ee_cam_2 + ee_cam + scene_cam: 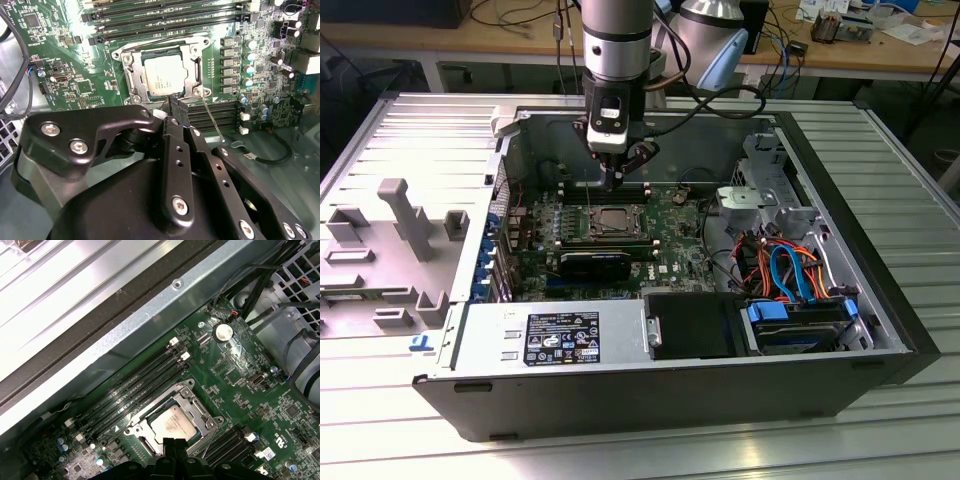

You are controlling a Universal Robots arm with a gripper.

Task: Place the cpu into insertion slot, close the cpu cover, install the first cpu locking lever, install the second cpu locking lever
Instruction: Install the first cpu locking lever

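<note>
The cpu lies flat in the insertion slot on the green board, its silver top showing through the window of the cpu cover, which is folded down over it. A thin wire locking lever sticks up free from one corner of the socket. Another lever runs along the socket edge beside the memory slots. My gripper hangs just above the socket's edge, fingers together and holding nothing. The first wrist view has the cpu, the cover and my gripper. In the exterior view my gripper is over the cpu.
The board sits in an open computer case on a ribbed metal table. Long memory slots flank the socket. A black block stands close to the socket. Drive bays and coloured cables fill the exterior view's right. Grey fixtures stand at its left.
</note>
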